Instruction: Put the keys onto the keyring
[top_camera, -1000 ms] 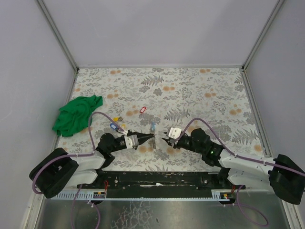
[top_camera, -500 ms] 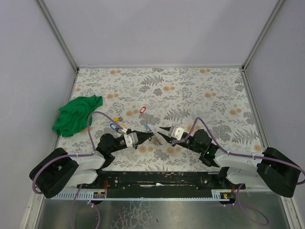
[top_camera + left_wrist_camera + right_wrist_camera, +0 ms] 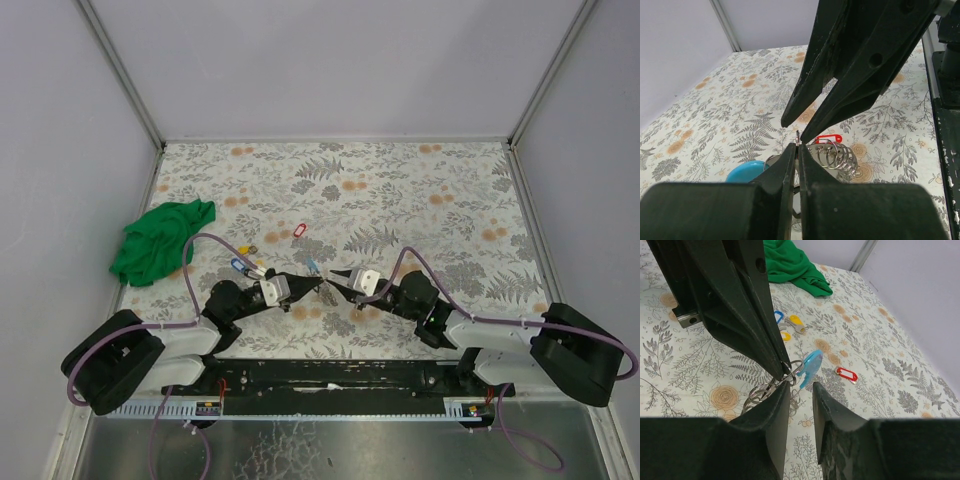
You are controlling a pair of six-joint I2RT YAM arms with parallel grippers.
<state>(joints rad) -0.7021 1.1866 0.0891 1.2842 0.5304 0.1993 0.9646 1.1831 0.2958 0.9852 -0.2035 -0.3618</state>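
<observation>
Left arm: stretched well above the table [image 3: 450,180] toward the middle of its near edge, left gripper [image 3: 321,286] clamped tight on the keyring [image 3: 760,390]. Right arm: mirrored, right gripper [image 3: 334,278] almost tip to tip with it, jaws parted, nothing held. You have one keyring, between the two grippers, its light-blue part [image 3: 810,367] hanging alongside. Loose keys: one red-tagged key [image 3: 298,231] toward the table's centre; a cluster of yellow- and blue-tagged keys [image 3: 245,265], apparently three tags, nearer the left edge. One green cloth [image 3: 160,240] at the left edge.

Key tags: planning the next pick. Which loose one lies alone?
The red tag, off by itself; the blue tag and yellow tags cluster nearer the green cloth.
</observation>
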